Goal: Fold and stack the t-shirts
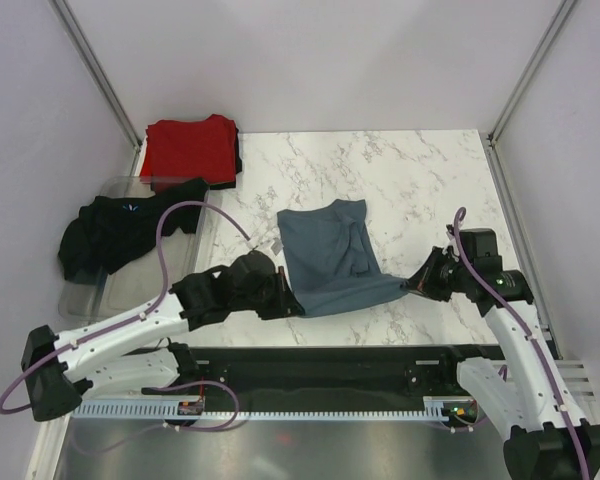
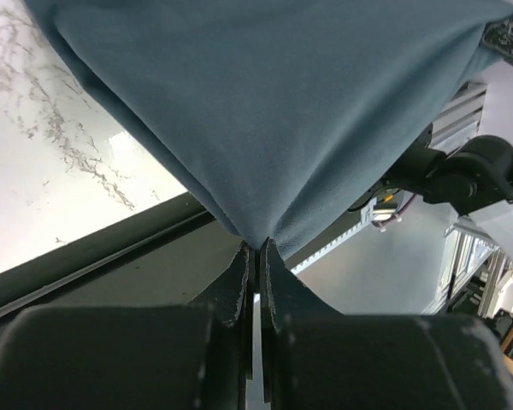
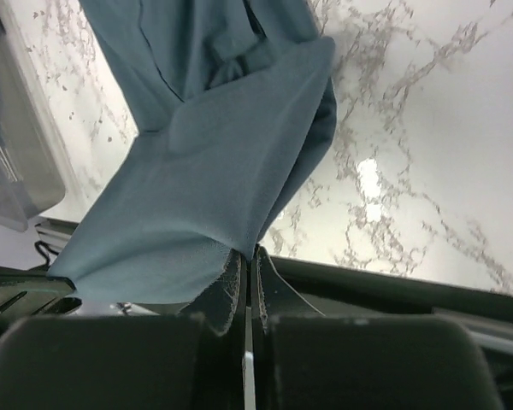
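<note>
A slate blue-grey t-shirt lies on the marble table, its near edge stretched between both grippers. My left gripper is shut on its near left corner; in the left wrist view the cloth rises from the pinched tips. My right gripper is shut on the near right corner, and the cloth fans out from its tips in the right wrist view. A folded red t-shirt lies at the back left. A crumpled black t-shirt hangs over the tray.
A clear grey plastic tray stands at the left of the table, under the black shirt. The table's dark front rail runs along its near edge. Grey walls enclose the table on the left, back and right.
</note>
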You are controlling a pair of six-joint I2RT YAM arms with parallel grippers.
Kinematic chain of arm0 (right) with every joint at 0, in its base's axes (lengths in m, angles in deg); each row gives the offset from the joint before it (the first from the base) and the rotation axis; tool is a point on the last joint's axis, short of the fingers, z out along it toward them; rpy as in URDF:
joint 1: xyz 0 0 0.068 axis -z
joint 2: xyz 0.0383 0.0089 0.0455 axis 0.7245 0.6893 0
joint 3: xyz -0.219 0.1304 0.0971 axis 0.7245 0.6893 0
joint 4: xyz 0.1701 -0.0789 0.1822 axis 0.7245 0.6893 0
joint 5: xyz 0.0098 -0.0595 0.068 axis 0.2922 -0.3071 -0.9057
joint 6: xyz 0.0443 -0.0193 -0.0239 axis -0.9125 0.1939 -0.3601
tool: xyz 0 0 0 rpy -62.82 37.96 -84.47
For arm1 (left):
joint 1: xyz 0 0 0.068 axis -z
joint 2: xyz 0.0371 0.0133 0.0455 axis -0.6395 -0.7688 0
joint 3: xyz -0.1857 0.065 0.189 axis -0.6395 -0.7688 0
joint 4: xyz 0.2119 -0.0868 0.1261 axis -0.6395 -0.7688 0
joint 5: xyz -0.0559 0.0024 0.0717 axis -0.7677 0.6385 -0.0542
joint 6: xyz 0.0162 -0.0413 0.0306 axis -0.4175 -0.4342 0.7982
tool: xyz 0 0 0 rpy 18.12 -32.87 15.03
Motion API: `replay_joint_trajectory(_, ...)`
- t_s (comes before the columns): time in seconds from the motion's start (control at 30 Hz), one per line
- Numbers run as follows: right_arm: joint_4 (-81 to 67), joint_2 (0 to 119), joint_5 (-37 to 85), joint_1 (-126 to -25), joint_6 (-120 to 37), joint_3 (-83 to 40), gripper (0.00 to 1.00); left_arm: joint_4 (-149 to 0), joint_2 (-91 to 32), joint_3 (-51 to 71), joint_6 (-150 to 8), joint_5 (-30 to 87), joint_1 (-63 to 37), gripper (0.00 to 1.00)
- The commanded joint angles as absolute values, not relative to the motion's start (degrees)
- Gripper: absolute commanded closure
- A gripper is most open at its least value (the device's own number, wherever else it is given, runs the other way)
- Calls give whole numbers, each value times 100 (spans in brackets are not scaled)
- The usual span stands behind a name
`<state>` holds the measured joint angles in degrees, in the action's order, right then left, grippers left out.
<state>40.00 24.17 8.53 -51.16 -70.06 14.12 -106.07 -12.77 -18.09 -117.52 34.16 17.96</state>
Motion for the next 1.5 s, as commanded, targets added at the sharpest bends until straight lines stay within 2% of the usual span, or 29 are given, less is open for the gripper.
replay_joint_trajectory(0.0,4874,2376,1100,-5091,-6952,674,100,-11507,-904,-1548,-12154,3884,1834,98)
replay_joint_trajectory(0.33,4787,3605,1294,-5091,-6670,-505,100,-12098,-1368,-450,-11758,4563,1510,98)
replay_joint_trajectory(0.9,3610,6664,1136,-5091,-6688,-2378,100,-11572,-3178,605,-10343,3306,-827,98)
replay_joint_trajectory(1.47,3073,9633,1039,-5284,-7039,-4802,100,-11255,-5886,2231,-9684,2989,-1901,98)
